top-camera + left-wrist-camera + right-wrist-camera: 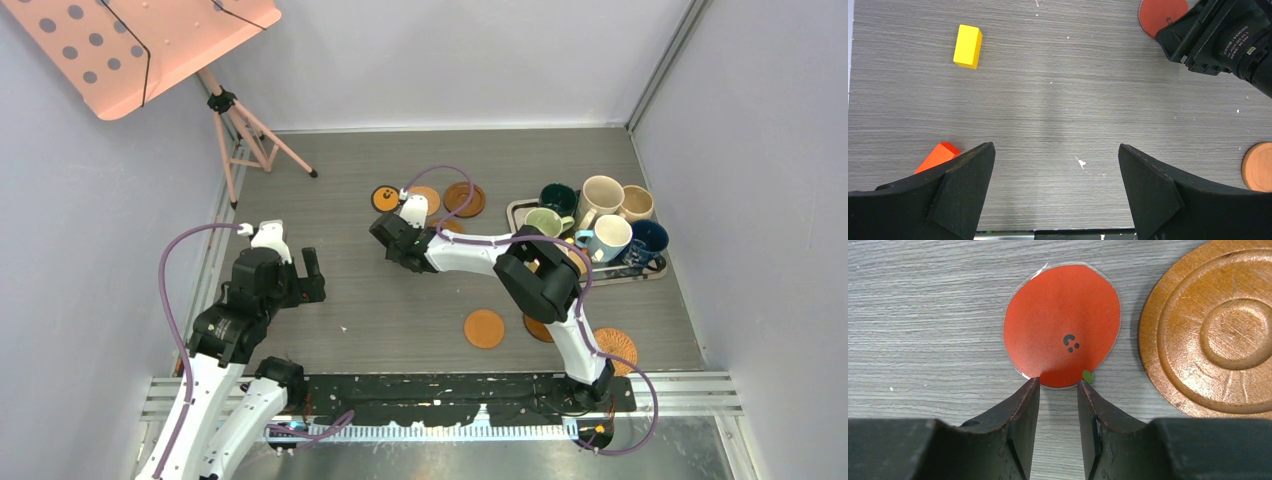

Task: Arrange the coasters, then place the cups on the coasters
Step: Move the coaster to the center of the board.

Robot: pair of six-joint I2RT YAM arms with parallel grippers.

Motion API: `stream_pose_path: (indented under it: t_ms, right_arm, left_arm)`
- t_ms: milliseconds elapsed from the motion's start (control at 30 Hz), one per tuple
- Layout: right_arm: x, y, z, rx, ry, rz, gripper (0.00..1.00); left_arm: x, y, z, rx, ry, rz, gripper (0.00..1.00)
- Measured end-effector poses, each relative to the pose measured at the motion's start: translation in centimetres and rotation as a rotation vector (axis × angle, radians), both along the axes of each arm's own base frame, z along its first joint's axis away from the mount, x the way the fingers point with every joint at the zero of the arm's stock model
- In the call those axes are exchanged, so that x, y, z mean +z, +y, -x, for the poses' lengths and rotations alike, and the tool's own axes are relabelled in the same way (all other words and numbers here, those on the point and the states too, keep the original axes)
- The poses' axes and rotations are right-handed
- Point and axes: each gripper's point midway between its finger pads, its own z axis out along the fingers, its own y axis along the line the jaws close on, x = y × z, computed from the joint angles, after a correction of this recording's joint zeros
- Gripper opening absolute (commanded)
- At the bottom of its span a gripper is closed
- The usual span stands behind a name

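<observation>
**Right fingers at the rim of the red coaster**

Black fingers of the right gripper (1058, 382) filled the bottom of its wrist view, a narrow gap between them with bare table showing through. Their tips sat at the near rim of the red coaster (1063, 325) and gripped nothing. That coaster lay flat on the table, nearly round with no clear long axis. Its small green leaf pointed back toward the gripper, just beside the right-hand fingertip. Just to its right, apart by a thin strip of table, lay the ringed wooden coaster (1218, 335), also flat.

The left gripper (1055, 150) hung over bare table with its fingers spread wide and empty. A yellow block (968, 46) lay ahead of it, its long axis running away from the camera, and an orange block (938, 156) lay partly hidden behind one finger.

From above, a black-and-orange coaster (385, 198) lay just beyond the right gripper, and a plain tan coaster (484, 328) lay nearer the bases. A wicker coaster (617, 345) was partly covered by the right arm. Six mugs stood upright, crowded on the metal tray (520, 208), among them a dark green mug (557, 197) and a cream mug (602, 192).
</observation>
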Motion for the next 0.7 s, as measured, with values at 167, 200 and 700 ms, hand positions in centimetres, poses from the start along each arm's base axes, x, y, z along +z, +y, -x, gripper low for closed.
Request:
stream_pose_path:
  t_ms: [167,200,700]
  right_arm:
    - [0.1,-0.4,-0.1,0.022,-0.004,0.032,0.41]
    - [0.2,-0.6,0.0,0.035,-0.003,0.043,0.41]
    - [9.4,-8.5,7.1,0.147,-0.016,0.013,0.6]
  left_arm:
    - [0.0,0.0,0.0,0.0,0.0,0.0,0.99]
    - [0.0,0.0,0.0,0.0,0.0,0.0,0.99]
    - [0.1,-0.6,0.5,-0.038,-0.025,0.02,0.99]
